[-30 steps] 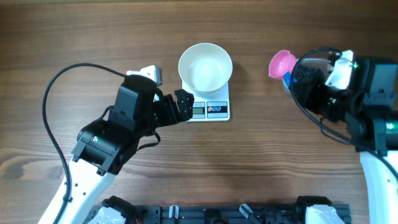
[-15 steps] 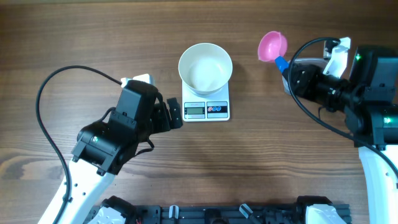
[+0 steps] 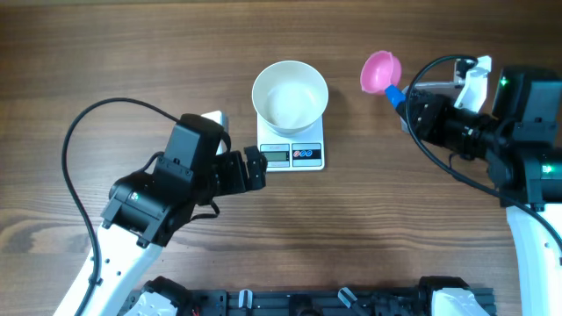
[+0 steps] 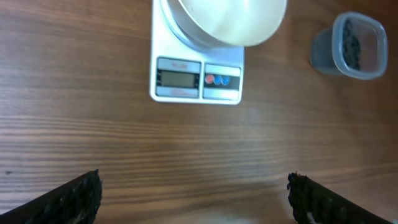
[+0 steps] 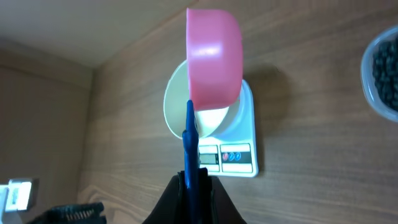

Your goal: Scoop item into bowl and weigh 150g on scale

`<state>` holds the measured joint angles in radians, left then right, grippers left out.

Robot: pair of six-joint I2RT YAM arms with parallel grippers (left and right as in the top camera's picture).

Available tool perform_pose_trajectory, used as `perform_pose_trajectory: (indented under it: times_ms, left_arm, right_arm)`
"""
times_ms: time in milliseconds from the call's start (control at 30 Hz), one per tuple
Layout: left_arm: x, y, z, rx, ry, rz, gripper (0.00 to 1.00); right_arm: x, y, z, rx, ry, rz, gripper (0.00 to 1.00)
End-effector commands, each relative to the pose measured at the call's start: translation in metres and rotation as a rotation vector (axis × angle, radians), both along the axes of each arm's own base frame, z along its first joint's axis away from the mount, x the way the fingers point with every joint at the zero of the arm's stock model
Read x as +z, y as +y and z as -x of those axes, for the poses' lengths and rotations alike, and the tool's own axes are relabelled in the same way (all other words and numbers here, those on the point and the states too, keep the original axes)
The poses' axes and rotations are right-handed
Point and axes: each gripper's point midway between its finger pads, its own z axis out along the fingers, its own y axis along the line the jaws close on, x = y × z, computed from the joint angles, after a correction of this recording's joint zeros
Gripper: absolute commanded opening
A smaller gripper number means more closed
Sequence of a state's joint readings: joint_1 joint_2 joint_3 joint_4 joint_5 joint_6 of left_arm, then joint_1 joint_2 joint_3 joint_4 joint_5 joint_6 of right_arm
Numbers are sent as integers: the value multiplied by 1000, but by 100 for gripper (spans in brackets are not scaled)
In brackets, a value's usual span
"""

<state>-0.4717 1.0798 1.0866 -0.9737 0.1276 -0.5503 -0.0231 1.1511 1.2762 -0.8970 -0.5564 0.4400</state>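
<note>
- Beads (image 4: 354,42) lie as a dark loose heap in the clear tub (image 4: 320,55), which stands on the bench (image 3: 132,53) well to the right of the scale; none show in the bowl
- Bowl (image 3: 274,98), white and bare inside, sits on the rear of the scale (image 3: 291,156), so whatever is tipped in should register at once, while the display and three buttons stay uncovered at the front edge
- Pink scoop (image 3: 382,72) hangs over the bench between tub and bowl; from above its cup looks plain pink, with no beads visible
- Right end effector (image 5: 191,182) is clenched on the scoop's blue handle (image 3: 395,90), holding the cup out ahead of the fingers so it can reach into the tub or over the bowl's rim
- Left end effector (image 4: 194,202) is released, its fingers spread wide and grasping nothing; it hovers just in front of the scale, its camera looking straight at the display, likely placed to press a button or steady the scale
- Judged from the bare bowl, weighing has not yet begun
</note>
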Motion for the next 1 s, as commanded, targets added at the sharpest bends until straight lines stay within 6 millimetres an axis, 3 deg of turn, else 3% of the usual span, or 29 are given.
perform_pose_trajectory:
  times_ms: [0, 167, 333, 433, 500, 567, 967]
  left_arm:
    - [7, -16, 10, -73, 34, 86, 100]
    - [9, -25, 16, -111, 57, 134, 100]
    - [2, -13, 6, -52, 37, 60, 100]
    - [-6, 14, -9, 207, 57, 6, 100]
    - [-9, 29, -20, 395, 55, 1, 100]
    - [-8, 30, -28, 444, 38, 15, 100]
    - [-9, 29, -30, 442, 39, 12, 100]
  right_arm:
    - [8, -2, -4, -11, -22, -1, 4]
    - [2, -3, 1, 13, -10, 35, 4]
    - [0, -4, 1, 85, -71, 122, 4]
    - [-4, -14, -2, 53, -74, 186, 4]
    - [-7, -25, -6, 16, -72, 240, 4]
    - [-12, -39, -8, -46, -59, 306, 4]
    - [-29, -120, -10, -355, 30, 657, 4]
